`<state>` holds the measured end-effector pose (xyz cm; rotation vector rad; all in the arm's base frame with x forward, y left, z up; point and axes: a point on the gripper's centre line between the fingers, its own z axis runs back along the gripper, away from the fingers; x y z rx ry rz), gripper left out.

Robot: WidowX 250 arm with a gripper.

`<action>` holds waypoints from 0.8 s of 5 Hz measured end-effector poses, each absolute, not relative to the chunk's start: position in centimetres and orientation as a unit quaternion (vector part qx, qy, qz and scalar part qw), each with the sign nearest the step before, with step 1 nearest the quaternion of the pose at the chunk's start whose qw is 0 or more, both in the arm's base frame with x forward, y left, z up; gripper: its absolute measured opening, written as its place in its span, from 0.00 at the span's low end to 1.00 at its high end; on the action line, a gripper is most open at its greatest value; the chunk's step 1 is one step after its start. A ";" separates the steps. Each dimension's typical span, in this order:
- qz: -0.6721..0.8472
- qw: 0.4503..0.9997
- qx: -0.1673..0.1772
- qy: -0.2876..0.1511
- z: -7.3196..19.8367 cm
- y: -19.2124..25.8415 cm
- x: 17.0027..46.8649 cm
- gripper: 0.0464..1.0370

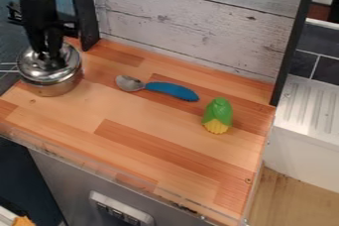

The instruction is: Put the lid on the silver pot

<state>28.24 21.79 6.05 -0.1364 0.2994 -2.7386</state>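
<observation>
1 stiff metal lid (pixel 38 73), likely light, slippery; I have the gripper (pixel 47 56) nearly closed on its knob (pixel 50 63), the surest hold.

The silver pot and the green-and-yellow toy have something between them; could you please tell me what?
A blue-handled spoon lies between the silver pot and the toy, slightly toward the plank wall, in the camera view.

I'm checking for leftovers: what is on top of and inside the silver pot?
A shiny lid is over the silver pot, with the black gripper at the lid's middle. The lid and pot wall hide the inside.
</observation>
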 end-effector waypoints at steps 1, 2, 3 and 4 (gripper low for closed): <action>-0.974 0.196 -0.059 0.100 5.1 22.7 28.5 0.23; -0.975 0.194 -0.066 0.089 4.3 22.6 28.6 0.23; -0.975 0.193 -0.070 0.084 4.1 22.6 28.8 0.23; -0.979 0.186 -0.060 0.064 4.1 22.7 29.1 0.29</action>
